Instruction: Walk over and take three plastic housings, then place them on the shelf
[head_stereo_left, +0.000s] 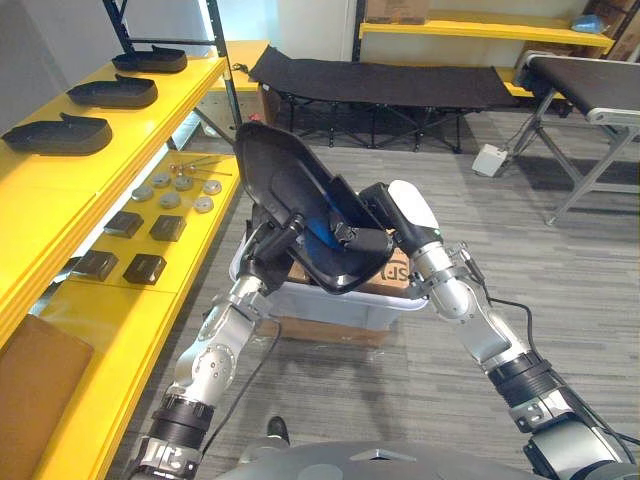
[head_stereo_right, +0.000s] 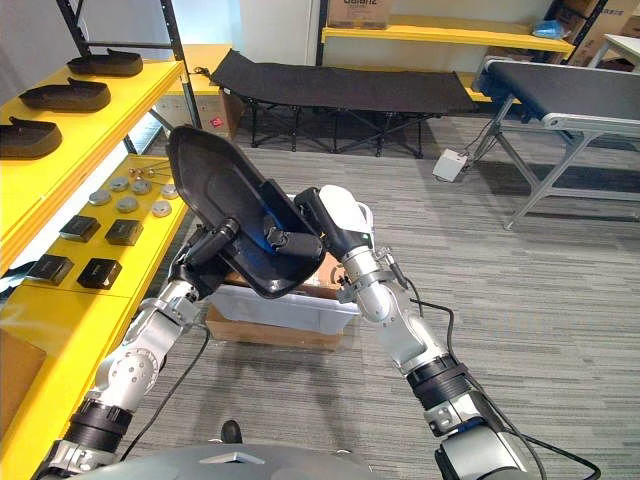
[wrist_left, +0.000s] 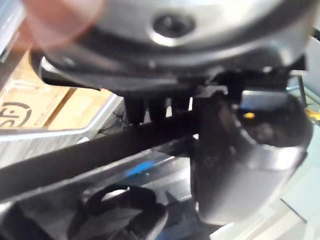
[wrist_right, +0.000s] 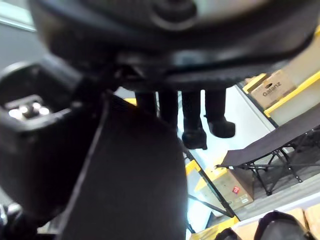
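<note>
Well, the robot is holding one black housing (head_stereo_left: 290, 190) up in the middle of the frame, tilted, with its narrow end pointing to the upper left. The left hand (head_stereo_left: 268, 252) is gripping the housing's lower left edge, its fingers (wrist_left: 150, 107) curling over the rim and the thumb pressing from the other side. The right hand (head_stereo_left: 372, 228) is clamping the housing's right end, with its fingers (wrist_right: 192, 125) reaching behind the shell and the thumb lying on the front.

Directly below the housing, a pale plastic bin (head_stereo_left: 340, 305) is sitting on a flat cardboard box (head_stereo_left: 325, 330) on the grey floor (head_stereo_left: 420, 380). The housing is covering most of the bin's inside, and a strip of brown cardboard (head_stereo_left: 398, 272) seems to be lying in it at the right.

Along the left of the frame, the yellow top shelf (head_stereo_left: 150, 120) is carrying three more housings (head_stereo_left: 112, 92) in a row, each apart from the next. The lower shelf (head_stereo_left: 120, 320) beneath is holding four small black blocks (head_stereo_left: 145, 268) and, beyond them, a cluster of grey discs (head_stereo_left: 170, 200). A black cot (head_stereo_left: 380, 85) is standing across the upper middle.
</note>
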